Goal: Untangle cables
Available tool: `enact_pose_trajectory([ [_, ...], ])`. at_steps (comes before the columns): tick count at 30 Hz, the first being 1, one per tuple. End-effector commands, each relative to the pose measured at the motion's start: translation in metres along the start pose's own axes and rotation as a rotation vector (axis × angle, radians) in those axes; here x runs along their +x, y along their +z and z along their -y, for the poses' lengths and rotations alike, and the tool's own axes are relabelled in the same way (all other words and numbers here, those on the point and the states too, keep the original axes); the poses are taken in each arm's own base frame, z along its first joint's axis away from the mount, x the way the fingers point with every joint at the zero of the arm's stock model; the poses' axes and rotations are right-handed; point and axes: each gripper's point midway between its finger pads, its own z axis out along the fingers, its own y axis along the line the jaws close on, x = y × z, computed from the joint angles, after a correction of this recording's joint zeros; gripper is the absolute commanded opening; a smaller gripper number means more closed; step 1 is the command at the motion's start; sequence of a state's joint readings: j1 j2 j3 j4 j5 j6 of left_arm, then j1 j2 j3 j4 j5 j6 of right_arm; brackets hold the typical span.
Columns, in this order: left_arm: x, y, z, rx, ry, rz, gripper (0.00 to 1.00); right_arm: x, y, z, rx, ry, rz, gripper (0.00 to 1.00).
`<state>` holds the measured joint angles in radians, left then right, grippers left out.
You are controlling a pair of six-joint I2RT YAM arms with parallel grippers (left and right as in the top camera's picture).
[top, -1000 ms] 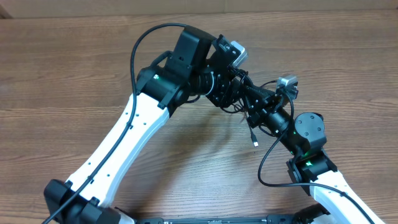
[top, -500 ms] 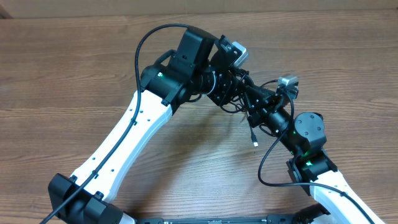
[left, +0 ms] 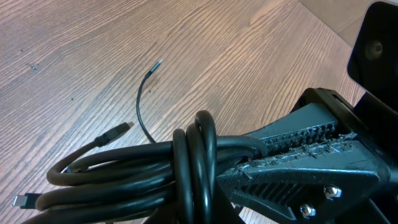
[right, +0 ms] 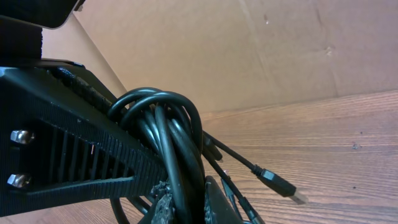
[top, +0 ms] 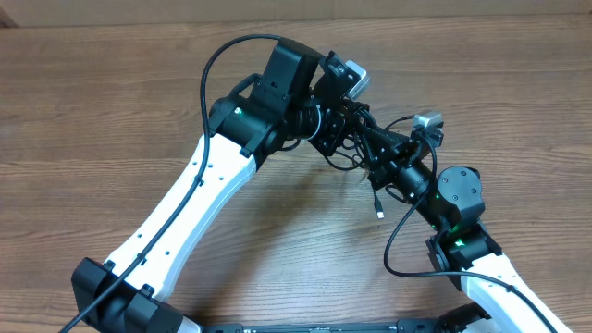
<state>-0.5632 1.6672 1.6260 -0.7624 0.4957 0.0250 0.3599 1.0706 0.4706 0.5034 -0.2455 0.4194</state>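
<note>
The cables (left: 134,171) are bunched into 1 thick bundle held above the counter (top: 111,111), between the 2 arms near its middle. In the left wrist view the bundle's long axis runs roughly left to right, and several turns are wound crosswise around it just beside the left end effector (left: 245,165). That end effector is closed on the bundle. The right end effector (right: 186,202) is also clamped shut on the cables, which are seen coiled above its fingertips.

From the bundle, 3 loose ends are spread to the left. A thin lead (left: 142,99) is curved upward, with its tip aimed up and right. A small plug (left: 122,129) points right, and a pale-tipped plug (left: 20,201) points left at the frame's lower edge. In the overhead view 1 lead with a silvery plug (top: 379,209) hangs down toward the near edge.

A brown cardboard wall (right: 261,50) stands behind the counter. From above, the bundle is largely covered by the 2 wrists and their cameras, so single strands cannot be traced. How many cables are in the knot cannot be told.
</note>
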Motion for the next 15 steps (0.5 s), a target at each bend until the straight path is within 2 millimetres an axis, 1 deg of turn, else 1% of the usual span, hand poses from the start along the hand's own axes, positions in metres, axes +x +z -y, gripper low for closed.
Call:
enact_pose_trajectory([
  [1,-0.007,0.000,-0.003,-0.011,0.004,0.016,0.04,-0.003,-0.001,-0.008,-0.030,-0.005,0.000,0.07],
  [5,-0.006,-0.001,-0.009,-0.035,-0.003,0.012,0.04,0.001,-0.001,-0.006,-0.020,0.001,-0.017,0.07],
  [7,-0.004,-0.003,-0.021,-0.091,-0.035,0.005,0.04,0.003,-0.001,-0.005,-0.014,0.004,-0.027,0.07],
  [10,0.003,-0.010,-0.045,-0.188,-0.164,-0.006,0.04,0.008,-0.001,-0.002,-0.006,0.010,-0.044,0.07],
  [15,0.015,-0.018,-0.059,-0.200,-0.221,-0.038,0.04,0.012,-0.002,0.000,0.004,0.015,-0.062,0.11],
])
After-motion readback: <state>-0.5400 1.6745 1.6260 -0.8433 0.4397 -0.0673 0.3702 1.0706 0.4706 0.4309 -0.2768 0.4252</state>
